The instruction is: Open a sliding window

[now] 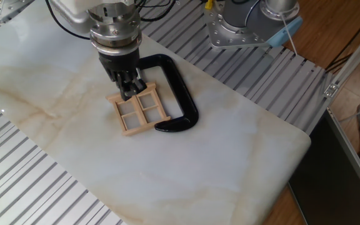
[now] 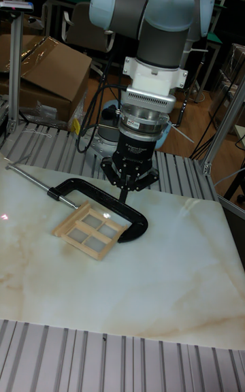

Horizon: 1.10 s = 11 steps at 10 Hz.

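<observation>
The sliding window (image 1: 141,110), a small light-tan wooden frame with four panes, lies flat on the white marble slab (image 1: 230,150). It shows again in the tall fixed view (image 2: 92,222). One end of it sits inside the black C-shaped clamp (image 1: 183,94) (image 2: 102,196). My gripper (image 1: 130,91) (image 2: 126,196) points straight down with its fingers drawn together. The tips hang well above the table, clear of the window and the clamp. I see nothing held between the fingers. The tips do not touch the wood.
The slab rests on a ribbed aluminium table (image 1: 36,181). The arm's base (image 1: 242,25) is bolted at the back. The clamp's long screw rod (image 2: 27,177) sticks out to the left. A cardboard box (image 2: 41,72) stands behind the table.
</observation>
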Each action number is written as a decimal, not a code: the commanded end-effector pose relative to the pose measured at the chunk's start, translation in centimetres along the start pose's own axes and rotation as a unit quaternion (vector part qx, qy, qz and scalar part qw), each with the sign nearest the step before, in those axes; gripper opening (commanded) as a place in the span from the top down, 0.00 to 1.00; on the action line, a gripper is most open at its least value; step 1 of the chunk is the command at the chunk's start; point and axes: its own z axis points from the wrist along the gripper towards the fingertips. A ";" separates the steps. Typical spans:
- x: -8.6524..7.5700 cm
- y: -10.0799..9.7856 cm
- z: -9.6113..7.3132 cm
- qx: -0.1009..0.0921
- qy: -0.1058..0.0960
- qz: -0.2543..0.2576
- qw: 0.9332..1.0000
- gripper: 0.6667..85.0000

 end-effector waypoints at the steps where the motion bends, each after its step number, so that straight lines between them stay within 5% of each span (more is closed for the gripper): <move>1: 1.0 0.0 0.0 -0.026 -0.011 -0.029 0.999 1.00; 2: 1.1 0.3 0.2 -0.031 -0.010 -0.050 0.998 1.00; 4: 0.8 -1.1 0.8 -0.007 -0.018 -0.079 0.997 1.00; 6: 0.7 -1.3 1.9 -0.021 -0.021 -0.066 0.997 1.00; 8: 0.1 -2.1 3.3 -0.014 -0.036 -0.074 0.996 1.00; 11: -0.2 -2.6 4.0 -0.037 -0.041 -0.096 0.994 1.00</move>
